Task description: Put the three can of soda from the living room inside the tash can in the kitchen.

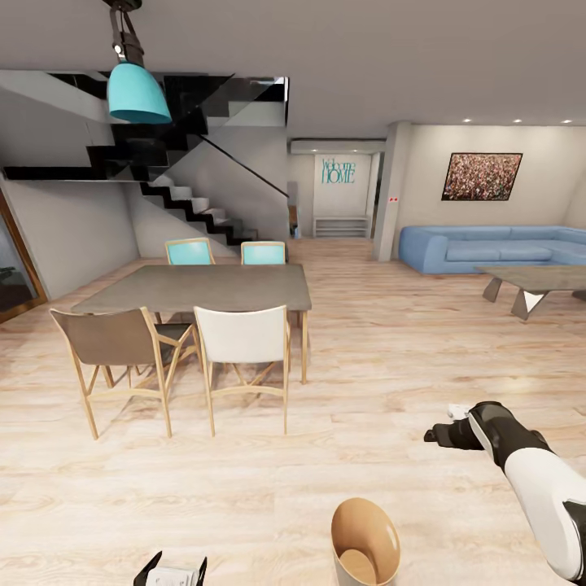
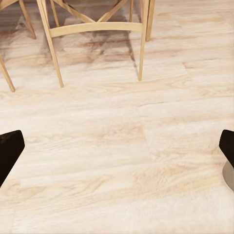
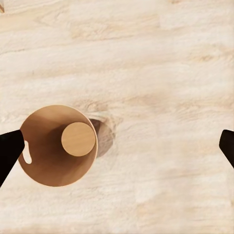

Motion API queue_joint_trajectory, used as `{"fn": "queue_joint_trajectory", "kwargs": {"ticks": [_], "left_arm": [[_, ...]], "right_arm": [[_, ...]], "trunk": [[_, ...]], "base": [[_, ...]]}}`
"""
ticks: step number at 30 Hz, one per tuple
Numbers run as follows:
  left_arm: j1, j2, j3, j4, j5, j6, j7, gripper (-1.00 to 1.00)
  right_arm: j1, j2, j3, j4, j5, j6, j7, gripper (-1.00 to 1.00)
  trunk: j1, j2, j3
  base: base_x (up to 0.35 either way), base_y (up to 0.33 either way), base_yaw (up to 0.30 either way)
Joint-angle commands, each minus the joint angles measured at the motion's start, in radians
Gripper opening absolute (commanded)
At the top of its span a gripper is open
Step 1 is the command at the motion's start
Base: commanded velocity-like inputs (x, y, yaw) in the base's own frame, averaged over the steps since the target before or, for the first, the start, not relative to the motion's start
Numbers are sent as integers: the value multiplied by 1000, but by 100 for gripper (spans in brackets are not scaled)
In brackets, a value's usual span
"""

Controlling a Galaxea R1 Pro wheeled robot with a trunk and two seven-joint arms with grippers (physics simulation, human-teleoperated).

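Nearest the head camera: tash can (image 1: 365,544), pale outside, tan inside, standing on the light wood floor (image 1: 366,366) at the lower edge. Seen from above in the right wrist view (image 3: 53,146), mouth open, nothing inside. Right gripper (image 1: 443,434) held out over the floor, above and to the right of the can, fingers (image 3: 9,151) spread wide apart and holding nothing. Left gripper (image 1: 171,574) low at the frame's edge, fingers (image 2: 9,151) likewise wide apart over bare boards. Beyond: grey dining table (image 1: 203,286) with four chairs (image 1: 244,342), a black staircase (image 1: 187,199), a teal pendant lamp (image 1: 138,91). Farther right, blue sofa (image 1: 496,246) and low table (image 1: 533,281) of the living room.
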Motion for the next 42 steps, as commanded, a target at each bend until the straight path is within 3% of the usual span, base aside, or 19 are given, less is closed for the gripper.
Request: {"fn": "queue_joint_trajectory", "kwargs": {"ticks": [1,14,42], "left_arm": [[0,0,0,0,0,0,0,100],[0,0,0,0,0,0,0,100],[0,0,0,0,-2,1,0,100]], "right_arm": [[0,0,0,0,0,0,0,100],[0,0,2,0,0,-1,1,100],[0,4,2,0,-1,-48,1,100]], "trunk": [[0,0,0],[0,0,0],[107,-196,-88]], "base": [[0,0,0],[0,0,0],[0,0,0]]}}
